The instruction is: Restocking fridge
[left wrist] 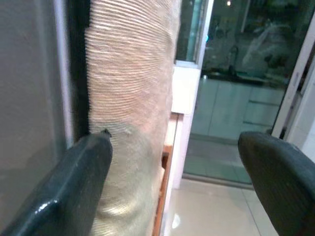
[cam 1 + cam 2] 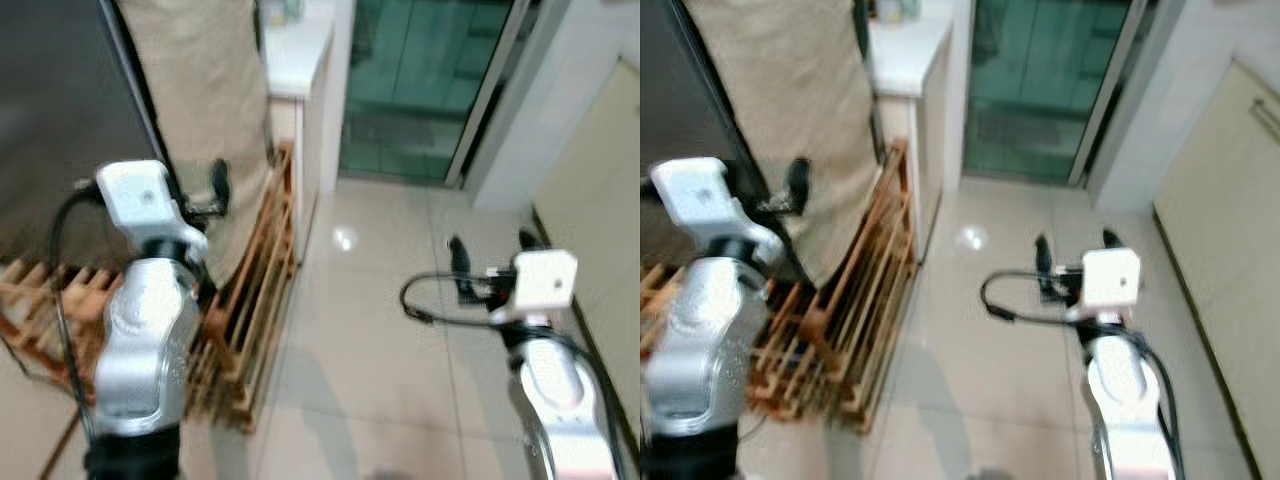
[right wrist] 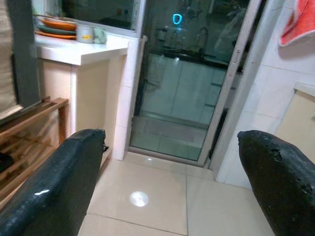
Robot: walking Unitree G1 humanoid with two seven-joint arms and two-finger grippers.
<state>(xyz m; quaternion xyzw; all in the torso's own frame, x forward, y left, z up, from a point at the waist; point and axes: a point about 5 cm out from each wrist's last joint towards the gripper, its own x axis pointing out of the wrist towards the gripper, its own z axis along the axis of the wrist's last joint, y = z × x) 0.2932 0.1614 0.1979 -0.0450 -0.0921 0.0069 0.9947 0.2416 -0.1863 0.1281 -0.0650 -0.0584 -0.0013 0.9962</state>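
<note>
The fridge (image 2: pixel 60 110) is a tall dark grey block at the left, with a beige woven cloth (image 2: pixel 200 90) hanging down its side. My left gripper (image 1: pixel 174 137) is raised at the fridge's front corner. Its fingers are open and spread wide, and between them I see the fridge's black edge (image 1: pixel 76 64) and the cloth. One left fingertip (image 2: pixel 220 180) is right beside the cloth. My right gripper (image 2: pixel 492 248) hovers over the tiled floor at the right, open and empty, pointing towards a glass door.
A wooden slatted rack (image 2: pixel 250 300) stands low beneath the fridge. Behind it is a white counter (image 2: pixel 295 50) with plates (image 3: pixel 59 24). A glass sliding door (image 2: pixel 430 80) is ahead, a cream cabinet (image 2: pixel 600 200) at the right, and glossy floor (image 2: pixel 380 330) between.
</note>
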